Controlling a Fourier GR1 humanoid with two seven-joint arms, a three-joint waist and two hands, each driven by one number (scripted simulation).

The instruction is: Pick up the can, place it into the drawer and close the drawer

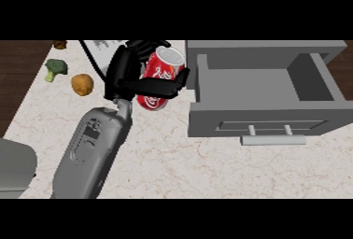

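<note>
Head view: pale marble counter (207,163), dark wood floor (17,70) beyond it.

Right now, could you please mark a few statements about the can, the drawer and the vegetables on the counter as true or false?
1. The drawer is open. True.
2. The can lies inside the drawer. False: it is outside, to the drawer's left, over the counter.
3. The left hand is curled round the can. True.
4. The can is blue. False: it is red with white markings.
5. The broccoli and potato lie to the hand's left. True.
</note>
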